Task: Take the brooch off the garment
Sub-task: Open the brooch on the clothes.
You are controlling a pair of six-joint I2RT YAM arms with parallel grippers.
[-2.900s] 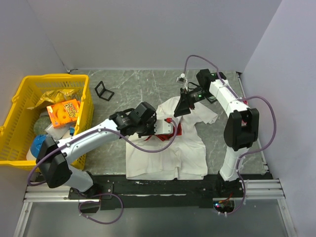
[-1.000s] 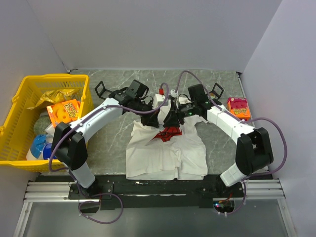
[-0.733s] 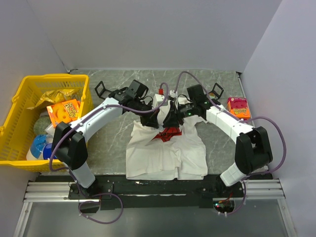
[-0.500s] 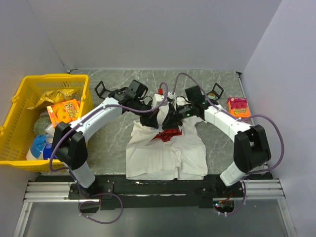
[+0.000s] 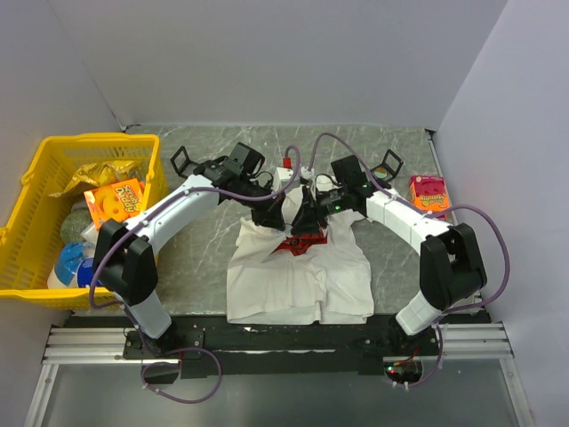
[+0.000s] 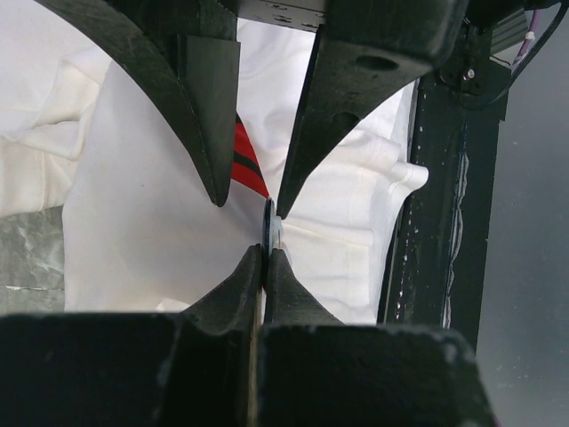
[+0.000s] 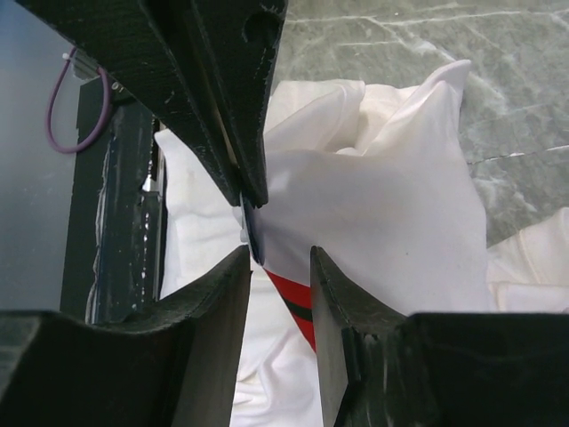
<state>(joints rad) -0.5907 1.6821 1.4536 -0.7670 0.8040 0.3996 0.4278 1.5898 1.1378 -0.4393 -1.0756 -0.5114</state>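
Observation:
The garment (image 5: 302,276) is a white T-shirt with a red print (image 5: 298,242), lying at the near middle of the table. Both arms meet above its upper part. My left gripper (image 6: 265,251) is shut on the brooch (image 6: 271,227), a thin dark disc seen edge-on, with white fabric lifted behind it. My right gripper (image 7: 277,253) is open, its fingertips facing the left gripper's tips. The brooch (image 7: 253,233) sits just inside its left finger (image 7: 213,302). In the top view the left gripper (image 5: 283,212) and right gripper (image 5: 307,213) almost touch.
A yellow basket (image 5: 36,267) full of packets stands at the left. An orange box (image 5: 428,194) lies at the right. Small black stands sit at the back left (image 5: 184,162) and back right (image 5: 388,165). A black rail (image 5: 293,338) runs along the near edge.
Nearly three seconds ago the arms were apart on the shirt; now they meet above its upper part. Over the last second the right gripper has crept slightly left toward the left gripper.

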